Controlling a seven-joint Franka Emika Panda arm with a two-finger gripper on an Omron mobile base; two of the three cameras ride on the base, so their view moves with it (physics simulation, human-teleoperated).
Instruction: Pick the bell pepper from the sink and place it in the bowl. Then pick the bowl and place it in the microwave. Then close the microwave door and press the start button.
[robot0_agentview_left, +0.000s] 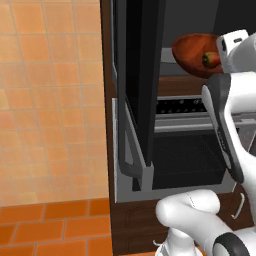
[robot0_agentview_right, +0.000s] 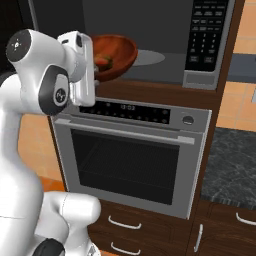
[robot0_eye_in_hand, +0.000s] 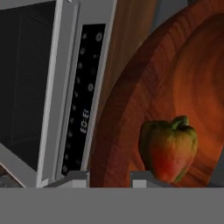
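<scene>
In the tall brown cabinet, the big steel wall oven with its dark window (robot0_agentview_right: 125, 162) sits low, and the wide microwave with the grey inside and side keypad (robot0_agentview_right: 207, 37) sits right above it. The microwave's black glass door (robot0_agentview_left: 142, 80) is swung wide open toward the robot, so there is room to bring something in.

The white robot arm (robot0_agentview_right: 37, 85) reaches up to the front of that opening. Its gripper (robot0_eye_in_hand: 109, 176) is closed on the near rim of the shallow red-brown wooden bowl (robot0_agentview_right: 117, 52). The thin rim sits between the two tips, which is why the jaws are nearly together. The bowl looks a bit tipped and is held at the mouth of the microwave, not yet set down, I think.

The small orange-red bell pepper with a green stem (robot0_eye_in_hand: 168, 148) lies inside the bowl, close to the gripped rim, likely because the bowl leans that way.
</scene>
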